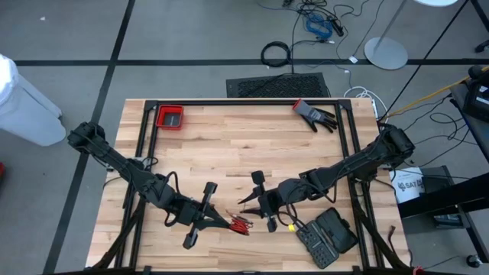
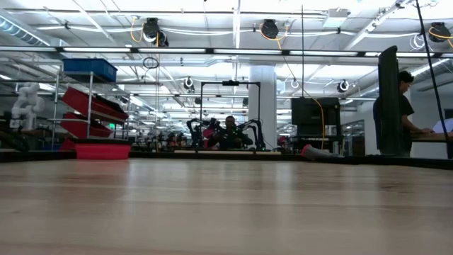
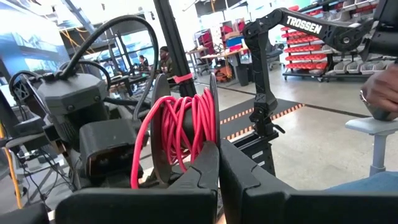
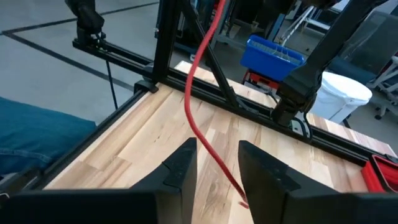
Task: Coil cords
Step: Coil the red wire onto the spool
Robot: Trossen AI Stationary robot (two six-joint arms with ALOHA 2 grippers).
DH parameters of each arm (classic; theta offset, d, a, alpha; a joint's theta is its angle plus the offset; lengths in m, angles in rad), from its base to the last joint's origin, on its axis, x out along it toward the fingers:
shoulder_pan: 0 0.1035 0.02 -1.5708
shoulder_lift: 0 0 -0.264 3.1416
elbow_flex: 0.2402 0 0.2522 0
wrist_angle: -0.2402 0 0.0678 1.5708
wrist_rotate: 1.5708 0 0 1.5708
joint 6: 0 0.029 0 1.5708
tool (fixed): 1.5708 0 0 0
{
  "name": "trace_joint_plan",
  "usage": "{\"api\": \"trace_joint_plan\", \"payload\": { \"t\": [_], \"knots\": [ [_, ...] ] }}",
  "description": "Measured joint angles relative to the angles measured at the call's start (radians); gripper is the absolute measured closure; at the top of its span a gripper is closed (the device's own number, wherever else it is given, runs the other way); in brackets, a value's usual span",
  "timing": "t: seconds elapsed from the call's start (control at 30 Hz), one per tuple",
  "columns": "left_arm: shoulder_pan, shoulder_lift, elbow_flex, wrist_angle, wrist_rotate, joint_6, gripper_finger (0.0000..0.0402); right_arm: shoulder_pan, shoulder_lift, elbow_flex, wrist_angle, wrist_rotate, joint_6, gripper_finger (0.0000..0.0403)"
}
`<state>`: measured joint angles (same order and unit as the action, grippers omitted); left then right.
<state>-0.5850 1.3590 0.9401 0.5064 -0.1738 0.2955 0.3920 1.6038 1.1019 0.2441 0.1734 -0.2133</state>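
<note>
The cords are one thin red cord (image 3: pixel 183 124), wound between two dark thin discs (image 3: pixel 160 124) as a reel. My left gripper (image 3: pixel 219 163) is shut on that reel, above the table's near middle (image 1: pixel 228 223). A loose length of the red cord (image 4: pixel 198 118) comes down from above and passes between the fingers of my right gripper (image 4: pixel 217 167). That gripper is open, and its fingers stand on either side of the cord without touching it. In the high view my right gripper (image 1: pixel 248 203) faces the left one across the red cord (image 1: pixel 243 224). The low view shows neither gripper. My left gripper pinches the lower rim of one dark disc (image 3: pixel 214 144) between its two shut fingers. The fingers come at it level. The reel stands on edge beyond the fingertips, lifted clear of the table, and a slack loop of cord (image 3: pixel 142 146) hangs off its side.
A black case (image 1: pixel 328 237) lies at the near right, under the right arm. A red bin (image 1: pixel 170 116) sits at the far left and a dark glove (image 1: pixel 313 114) at the far right. Black frame rails (image 1: pixel 229 101) edge the table. A person's hand (image 3: pixel 379 93) shows beyond it.
</note>
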Motion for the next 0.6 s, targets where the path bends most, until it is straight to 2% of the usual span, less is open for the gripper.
{"api": "trace_joint_plan", "payload": {
  "t": [0.33,0.6],
  "knots": [
    [0.000,0.000,0.000,-0.001,0.000,0.000,0.0400,0.003,-0.014,0.000,-0.010,-0.029,0.027,0.0320],
    [0.000,0.000,0.000,-0.002,0.000,0.000,0.0400,0.003,-0.014,0.000,-0.029,-0.076,0.029,0.0300]
  ]
}}
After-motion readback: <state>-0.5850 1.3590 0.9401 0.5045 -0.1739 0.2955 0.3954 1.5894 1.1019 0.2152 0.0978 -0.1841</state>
